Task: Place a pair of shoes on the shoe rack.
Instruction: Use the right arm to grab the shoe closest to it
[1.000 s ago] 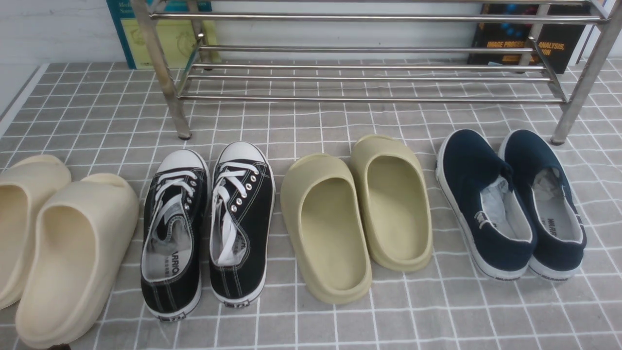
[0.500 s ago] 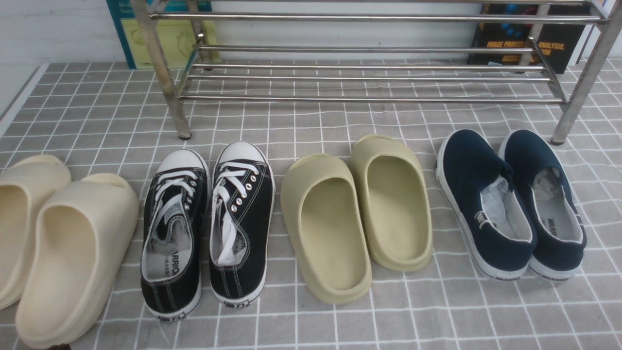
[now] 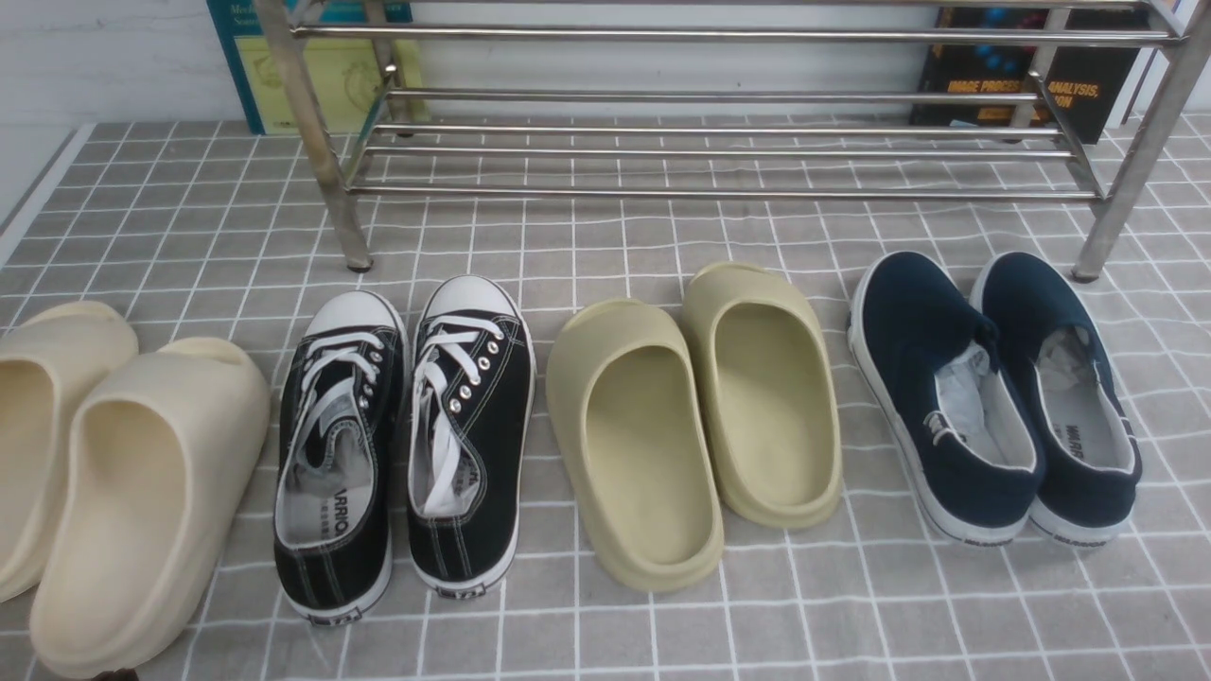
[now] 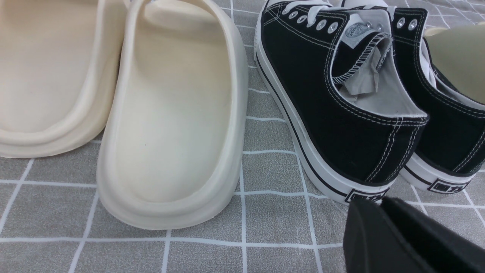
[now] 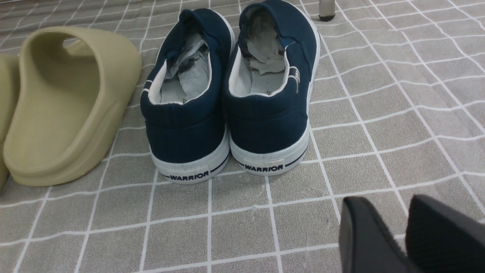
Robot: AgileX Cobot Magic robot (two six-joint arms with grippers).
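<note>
The two navy blue sneakers (image 3: 908, 322) (image 3: 1026, 303) stand side by side on the checked cloth at the right, toes toward the steel shoe rack (image 3: 719, 151) at the back. The right wrist view shows their heels (image 5: 185, 125) (image 5: 265, 121), with paper stuffing inside. My right gripper (image 5: 382, 203) hangs behind and to the right of those heels, slightly open and empty. My left gripper (image 4: 379, 203) is shut and empty, just behind the heel of a black sneaker (image 4: 333, 113). Neither gripper shows in the front view.
Black lace-up sneakers (image 3: 397, 445) stand left of centre, olive slides (image 3: 691, 426) in the middle and cream slides (image 3: 123, 492) at far left. Books (image 3: 331, 66) (image 3: 1031, 76) lean behind the rack. A rack leg (image 3: 1097, 246) stands just beyond the navy toes.
</note>
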